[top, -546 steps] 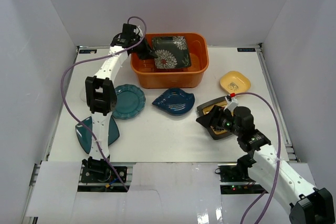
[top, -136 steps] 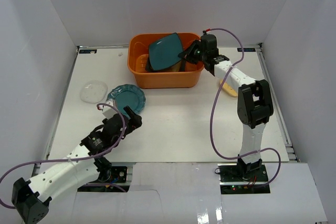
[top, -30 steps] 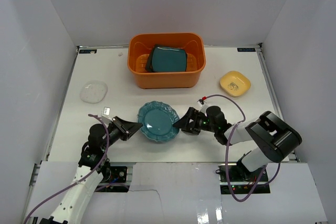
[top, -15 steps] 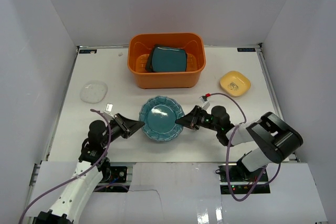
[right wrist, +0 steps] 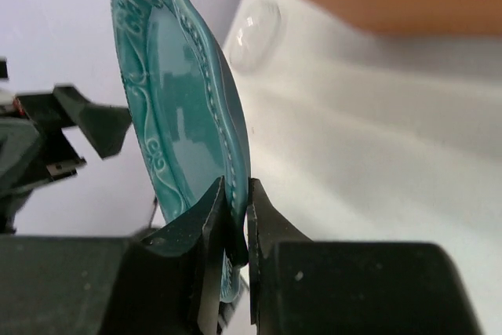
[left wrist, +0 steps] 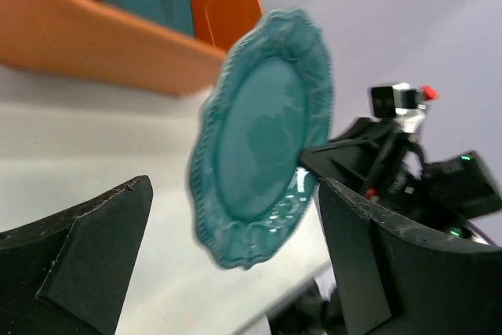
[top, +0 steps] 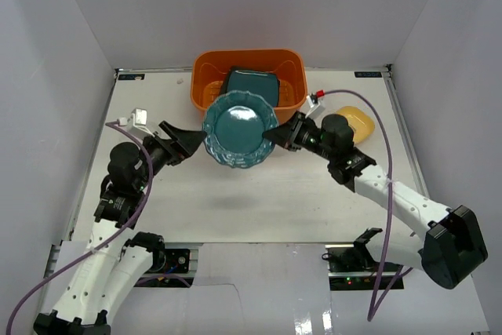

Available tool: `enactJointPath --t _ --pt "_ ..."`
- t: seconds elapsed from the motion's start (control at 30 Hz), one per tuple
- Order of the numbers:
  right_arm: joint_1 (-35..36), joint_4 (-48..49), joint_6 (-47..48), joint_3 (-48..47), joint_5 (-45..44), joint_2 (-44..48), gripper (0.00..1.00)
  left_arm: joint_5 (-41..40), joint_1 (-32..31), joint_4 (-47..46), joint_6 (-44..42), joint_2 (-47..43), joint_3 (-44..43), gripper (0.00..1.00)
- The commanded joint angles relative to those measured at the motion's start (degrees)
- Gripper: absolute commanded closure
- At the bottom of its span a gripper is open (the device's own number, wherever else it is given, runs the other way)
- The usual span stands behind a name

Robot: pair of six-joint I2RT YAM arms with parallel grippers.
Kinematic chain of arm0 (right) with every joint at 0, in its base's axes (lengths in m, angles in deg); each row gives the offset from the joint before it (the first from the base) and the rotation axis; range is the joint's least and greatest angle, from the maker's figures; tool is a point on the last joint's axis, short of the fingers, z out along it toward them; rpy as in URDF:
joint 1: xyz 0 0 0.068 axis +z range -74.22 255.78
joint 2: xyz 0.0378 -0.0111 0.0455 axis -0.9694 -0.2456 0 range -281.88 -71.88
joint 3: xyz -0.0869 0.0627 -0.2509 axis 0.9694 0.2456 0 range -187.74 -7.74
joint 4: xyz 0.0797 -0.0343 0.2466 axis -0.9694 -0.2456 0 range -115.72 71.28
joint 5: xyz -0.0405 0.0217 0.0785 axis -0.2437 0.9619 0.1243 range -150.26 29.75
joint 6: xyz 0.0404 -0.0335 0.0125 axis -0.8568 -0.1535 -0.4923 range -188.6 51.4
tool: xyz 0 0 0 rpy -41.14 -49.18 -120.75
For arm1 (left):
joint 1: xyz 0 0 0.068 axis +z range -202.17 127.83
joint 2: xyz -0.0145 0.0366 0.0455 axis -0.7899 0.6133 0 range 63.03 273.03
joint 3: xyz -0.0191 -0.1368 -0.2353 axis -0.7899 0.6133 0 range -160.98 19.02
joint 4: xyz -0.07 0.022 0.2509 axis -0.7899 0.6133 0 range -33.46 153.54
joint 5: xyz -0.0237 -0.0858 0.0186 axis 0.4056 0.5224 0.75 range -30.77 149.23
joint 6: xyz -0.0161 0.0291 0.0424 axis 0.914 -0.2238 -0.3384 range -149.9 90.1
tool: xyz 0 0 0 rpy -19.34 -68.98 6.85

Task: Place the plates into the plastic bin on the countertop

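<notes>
**Item: teal round scalloped plate, held above table in front of bin**

- Left gripper: fingers spread wide apart, holding nothing. The tips lie just beside the left rim of the round plate. Whether they touch it cannot be told. In the left wrist view the plate stands beyond and between the two fingers.
- Small clear plate: lies flat on the table, seen in the right wrist view behind the round plate.
- Teal round scalloped plate: lifted off the table and tilted steeply, its face turned up toward the overhead camera. It hangs just in front of the bin's near wall.
- Orange plastic bin: stands at the far side of the table. Inside it a teal square plate lies on top of darker plates.
- Right gripper: fingers pinched tight on the right rim of the round plate, one on each face, carrying it.
- Small yellow plate: on the table right of the bin, partly covered by the right arm.
</notes>
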Motion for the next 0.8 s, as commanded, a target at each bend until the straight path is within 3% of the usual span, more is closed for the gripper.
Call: enactJointPath --t 0.0,0.4,0.77 --pt "-3.7 2.3 2.5 -14.8 -0.7 -1.8 0.92 -13.9 0.1 6.8 -7.5 2.1 -4.5 0.02" --pt "-12.5 -7.9 6.4 -50.3 1.7 -31.3 0.92 -35.6 1.0 1.7 -1.1 9.7 3.1 0.02" --pt "-14.8 -12.6 6.2 -63.5 5.1 -47.0 0.92 -36.2 9.9 2.7 6.8 18.3 6.8 0.02"
